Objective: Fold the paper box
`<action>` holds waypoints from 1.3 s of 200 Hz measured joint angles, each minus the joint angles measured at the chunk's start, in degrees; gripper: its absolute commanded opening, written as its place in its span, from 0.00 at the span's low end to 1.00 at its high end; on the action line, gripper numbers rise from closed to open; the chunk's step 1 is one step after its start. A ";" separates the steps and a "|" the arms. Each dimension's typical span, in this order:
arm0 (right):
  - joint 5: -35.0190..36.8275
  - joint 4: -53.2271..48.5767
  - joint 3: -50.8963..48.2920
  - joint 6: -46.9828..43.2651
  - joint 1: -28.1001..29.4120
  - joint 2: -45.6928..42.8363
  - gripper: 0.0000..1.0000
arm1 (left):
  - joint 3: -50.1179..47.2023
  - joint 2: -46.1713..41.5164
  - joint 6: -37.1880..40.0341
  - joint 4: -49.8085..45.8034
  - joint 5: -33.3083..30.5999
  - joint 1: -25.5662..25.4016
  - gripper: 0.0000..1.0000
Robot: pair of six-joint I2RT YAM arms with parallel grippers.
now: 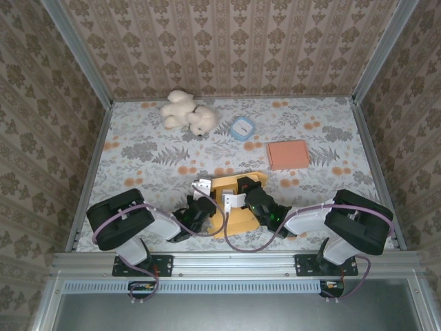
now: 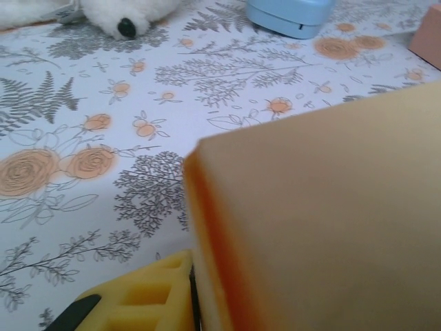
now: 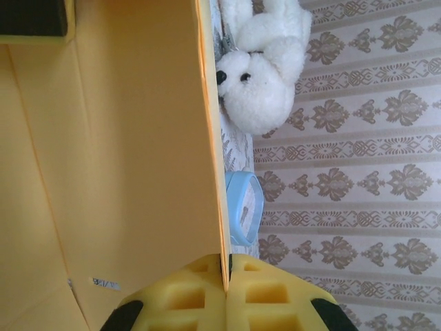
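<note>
The orange paper box [image 1: 236,219] sits partly folded at the table's near edge, between both grippers. My left gripper [image 1: 204,196] is at its left side. In the left wrist view a thick raised wall of the box [image 2: 324,207] stands between the jaws. One yellow finger [image 2: 145,298] presses against the wall and the other is hidden behind it. My right gripper [image 1: 238,200] is shut on a thin upright panel [image 3: 124,152]. Both its yellow fingers [image 3: 186,296] pinch the panel's edge, gripper [image 3: 227,261].
A white plush toy [image 1: 187,114] lies at the back of the flowered tablecloth [image 1: 138,158]. A light blue round object [image 1: 242,128] is beside it and a salmon square [image 1: 288,154] lies to the right. Patterned walls close in the table on three sides.
</note>
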 measured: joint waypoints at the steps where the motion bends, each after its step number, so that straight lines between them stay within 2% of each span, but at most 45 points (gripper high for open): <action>1: 0.02 0.00 0.00 0.09 0.02 0.00 0.00 | 0.02 -0.07 -0.13 -0.17 -0.13 0.00 0.26; 31: 1.36 0.02 0.37 2.78 0.81 0.28 0.00 | 0.07 -1.11 -1.40 -2.14 -2.10 0.07 0.24; 46: 1.60 0.00 0.37 4.07 1.03 0.26 0.05 | 0.07 -1.20 -0.63 -2.10 -2.03 0.11 0.23; 72: 1.14 -2.78 0.39 8.11 1.42 -1.60 0.22 | 0.07 -1.16 1.97 -1.51 -1.64 0.46 0.20; 87: -0.48 -7.76 0.46 12.07 1.64 -4.52 0.37 | 0.07 -0.72 3.23 -1.20 -1.46 0.94 0.18; 99: -2.01 -11.56 0.48 14.47 1.79 -7.19 0.42 | 0.22 0.24 4.24 -0.94 -1.44 1.31 0.16; 149: -7.67 -25.20 1.38 25.94 2.36 -20.57 0.48 | 0.28 4.15 9.92 6.45 1.22 1.46 0.13; 199: -13.84 -37.59 3.06 40.81 2.51 -33.99 0.56 | -3.52 9.07 18.71 22.14 9.99 3.61 0.13; 226: -14.01 -42.47 5.92 48.85 2.47 -33.09 0.57 | -3.72 10.99 21.59 26.56 16.81 5.42 0.12; 260: -12.39 -46.90 8.41 56.22 0.57 -25.64 0.57 | -3.72 11.34 24.44 28.09 23.39 5.84 0.12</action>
